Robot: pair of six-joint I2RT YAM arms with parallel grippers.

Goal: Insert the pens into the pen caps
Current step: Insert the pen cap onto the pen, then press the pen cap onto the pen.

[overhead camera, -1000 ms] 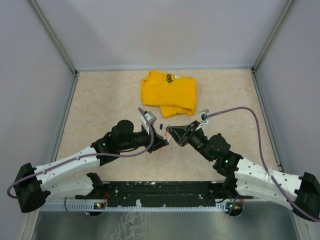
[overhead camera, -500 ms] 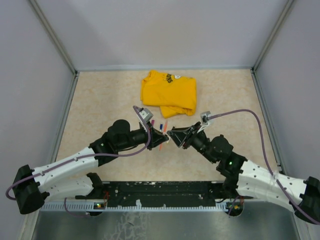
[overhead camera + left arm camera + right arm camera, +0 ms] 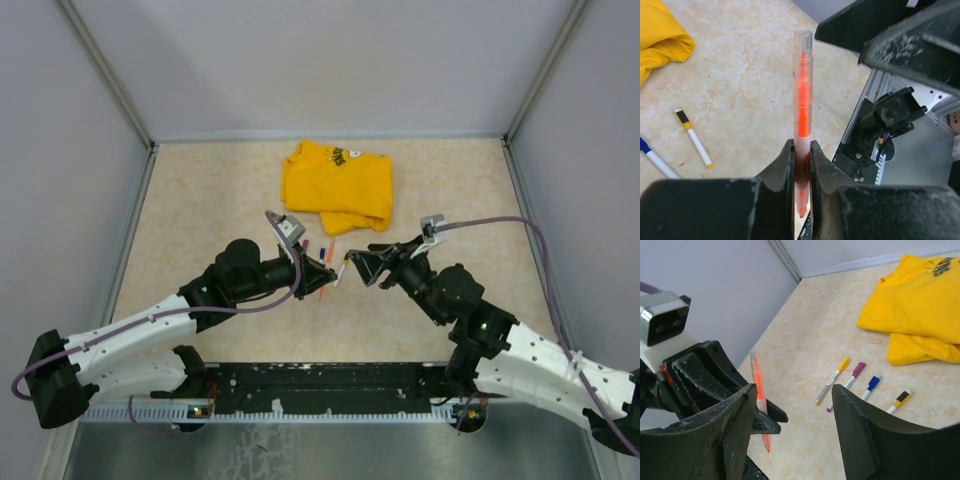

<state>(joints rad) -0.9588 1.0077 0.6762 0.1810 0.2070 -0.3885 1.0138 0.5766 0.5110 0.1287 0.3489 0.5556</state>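
Overhead camera: left claw (image 3: pixel 328 274) clamped on orange pen (image 3: pixel 342 269), above table (image 3: pixel 200 200). Right claw (image 3: pixel 362 266) just beside it, jaws apart, holding nothing. Yellow shirt (image 3: pixel 338 185) behind both.

Left wrist camera: orange pen upright between fingers (image 3: pixel 782 165); yellow-capped pen (image 3: pixel 694 144) lying flat on table.

Right wrist camera: four capped pens (image 3: pixel 856 371) lying side by side near shirt.
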